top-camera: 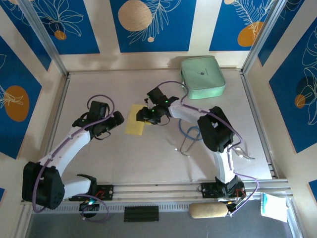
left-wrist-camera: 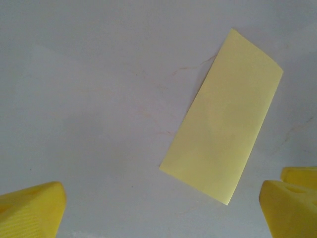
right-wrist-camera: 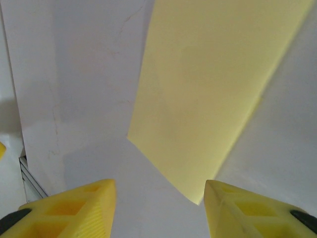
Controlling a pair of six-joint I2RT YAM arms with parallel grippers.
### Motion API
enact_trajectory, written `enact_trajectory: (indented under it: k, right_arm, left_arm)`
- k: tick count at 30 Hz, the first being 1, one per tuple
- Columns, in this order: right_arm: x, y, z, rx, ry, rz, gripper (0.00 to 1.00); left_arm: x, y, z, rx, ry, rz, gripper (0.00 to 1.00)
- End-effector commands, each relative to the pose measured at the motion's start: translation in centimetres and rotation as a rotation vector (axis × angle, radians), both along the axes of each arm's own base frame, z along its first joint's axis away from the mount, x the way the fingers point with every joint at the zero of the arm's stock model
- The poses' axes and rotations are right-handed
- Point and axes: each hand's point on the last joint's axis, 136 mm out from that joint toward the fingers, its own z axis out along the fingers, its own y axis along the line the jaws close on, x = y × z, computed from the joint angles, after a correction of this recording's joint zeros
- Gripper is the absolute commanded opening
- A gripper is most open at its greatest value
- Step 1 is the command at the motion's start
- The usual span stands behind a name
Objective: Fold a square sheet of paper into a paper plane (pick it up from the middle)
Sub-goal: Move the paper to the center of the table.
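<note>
L pincer (left-wrist-camera: 161,210) wide, empty | R pincer (right-wrist-camera: 159,198) apart over folded yellow sheet (left-wrist-camera: 223,131) | mint case (top-camera: 202,77) logo unreadable

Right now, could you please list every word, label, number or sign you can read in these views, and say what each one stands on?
No text can be read anywhere.
Mint-green case: a small dark mark at its centre, too small to read.
Yellow sheet of paper: plain, no writing.
Blue wall panels: leaf and circle drawings, no words.
</note>
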Motion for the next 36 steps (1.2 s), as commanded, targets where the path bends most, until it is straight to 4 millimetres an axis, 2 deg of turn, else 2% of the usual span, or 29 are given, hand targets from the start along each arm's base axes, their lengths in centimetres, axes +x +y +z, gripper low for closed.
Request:
enact_trajectory:
  k: [1, 7, 12, 15, 20, 23, 26, 29, 31, 36]
  right_arm:
    - [-0.7, 1.0, -1.0, -0.021, 0.046, 0.052, 0.51]
    - [-0.1, 1.6, -3.5, -0.069, 0.084, 0.067, 0.51]
    - [-0.7, 0.5, -5.6, -0.121, 0.124, 0.082, 0.51]
    - [-1.7, -0.9, -6.5, -0.152, 0.133, 0.114, 0.5]
    - [-4.6, -4.5, -7.1, -0.197, 0.123, 0.241, 0.49]
    - [-6.1, -6.0, -6.4, -0.189, 0.074, 0.333, 0.49]
    - [-6.5, -5.9, -4.3, -0.141, 0.014, 0.389, 0.49]
    - [-5.3, -4.9, -0.8, -0.078, -0.049, 0.327, 0.49]
    - [-3.9, -5.0, 0.5, -0.083, -0.074, 0.225, 0.49]
    - [-2.4, -5.6, 0.7, -0.094, -0.05, 0.052, 0.49]
  left_arm:
    - [0.2, -0.1, 0.1, -0.058, -0.023, 0.025, 0.99]
    - [0.3, -0.5, -0.7, -0.084, -0.004, 0.016, 0.99]
    - [0.5, -1.0, -1.2, -0.104, 0.013, -0.001, 0.99]
    - [0.5, -1.4, -1.6, -0.117, 0.022, -0.017, 0.99]
    - [0.7, -2.6, -1.8, -0.16, 0.029, -0.066, 0.99]
    - [1.0, -3.6, -1.8, -0.204, 0.024, -0.104, 0.99]
    - [1.3, -5.1, -1.7, -0.276, 0.017, -0.148, 1.0]
    - [1.5, -6.4, -1.6, -0.338, 0.02, -0.177, 0.99]
    - [1.3, -7.3, -1.7, -0.361, 0.027, -0.198, 1.0]
    - [0.3, -9.2, -2.5, -0.391, 0.061, -0.232, 0.99]
